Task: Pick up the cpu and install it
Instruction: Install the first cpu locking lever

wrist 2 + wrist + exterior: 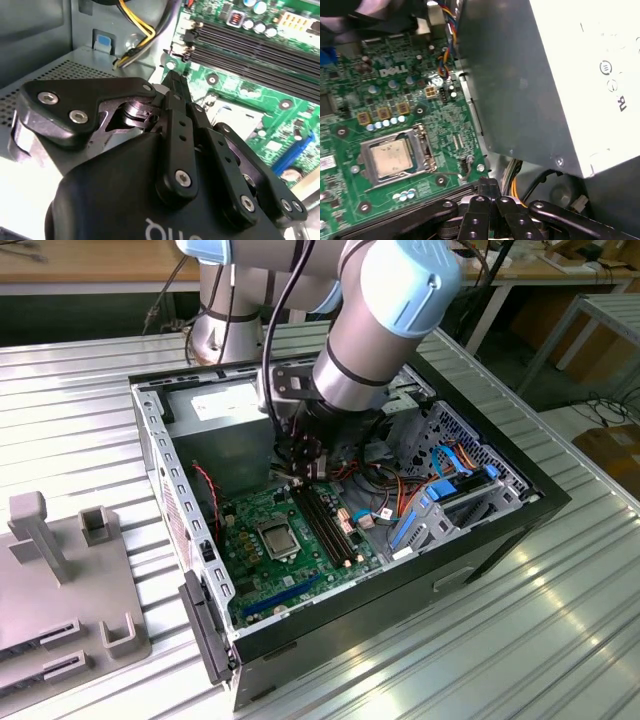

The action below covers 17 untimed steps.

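my gripper (303, 472) hangs inside the case (500, 525), fingers pressed together on nothing, beside the psu (215, 420). the cpu (391, 157) already lies flat in its socket (395, 159); in the exterior view that socket sits at about 7 o'clock from my gripper, next to the black memory slots (325, 525). i judge the chip light, thin, stiff and fragile underneath, best held by its opposite edges, never on the smooth dull metal lid. around it the board (445, 125) is glossy green, studded with small round capacitors. the case walls are perforated grey sheet steel.
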Tool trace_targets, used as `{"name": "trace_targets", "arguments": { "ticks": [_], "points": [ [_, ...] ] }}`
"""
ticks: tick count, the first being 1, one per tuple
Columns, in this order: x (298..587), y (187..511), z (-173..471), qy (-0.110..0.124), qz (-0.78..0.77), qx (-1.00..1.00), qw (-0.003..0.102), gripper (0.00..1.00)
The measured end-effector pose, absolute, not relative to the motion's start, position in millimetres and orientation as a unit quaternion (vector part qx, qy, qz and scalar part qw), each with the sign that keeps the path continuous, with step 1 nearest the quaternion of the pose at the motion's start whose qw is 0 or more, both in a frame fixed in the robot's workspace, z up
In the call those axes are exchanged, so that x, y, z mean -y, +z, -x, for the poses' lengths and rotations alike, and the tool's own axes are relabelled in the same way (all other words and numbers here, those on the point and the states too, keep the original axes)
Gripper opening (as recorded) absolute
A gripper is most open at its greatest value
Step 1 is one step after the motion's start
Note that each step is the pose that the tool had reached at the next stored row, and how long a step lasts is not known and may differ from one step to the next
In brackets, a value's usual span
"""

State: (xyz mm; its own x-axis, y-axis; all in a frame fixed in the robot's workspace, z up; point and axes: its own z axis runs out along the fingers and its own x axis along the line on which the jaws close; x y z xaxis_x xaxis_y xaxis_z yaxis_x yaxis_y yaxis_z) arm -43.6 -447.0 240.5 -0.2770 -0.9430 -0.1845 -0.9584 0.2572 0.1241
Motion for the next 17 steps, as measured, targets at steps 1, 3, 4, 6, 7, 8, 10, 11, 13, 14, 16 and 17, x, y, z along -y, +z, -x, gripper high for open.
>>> {"name": "trace_targets", "arguments": {
  "ticks": [1,3,4,6,7,8,10,11,13,14,16,17],
  "points": [
    [446.1,238.5,43.5,0.106,0.6,-0.792,0.036,0.11],
    [445.6,235.4,43.0,0.106,0.6,-0.792,0.036,0.11],
    [445.6,233.8,43.0,0.106,0.6,-0.792,0.036,0.11],
    [445.6,231.5,43.0,0.106,0.601,-0.791,0.036,0.11],
    [445.7,231.5,43.1,0.106,0.601,-0.791,0.036,0.11],
    [445.7,231.5,43.0,0.106,0.602,-0.79,0.036,0.11],
    [445.7,231.4,43.0,0.107,0.605,-0.788,0.034,0.11],
    [445.8,231.3,43.0,0.108,0.608,-0.786,0.033,0.11],
    [446.0,231.2,43.0,0.108,0.614,-0.781,0.031,0.11],
    [446.1,231.0,43.0,0.108,0.617,-0.779,0.03,0.11],
    [447.1,230.7,43.0,0.109,0.62,-0.776,0.029,0.11],
    [449.2,230.7,43.0,0.109,0.621,-0.775,0.029,0.11]
  ]
}}
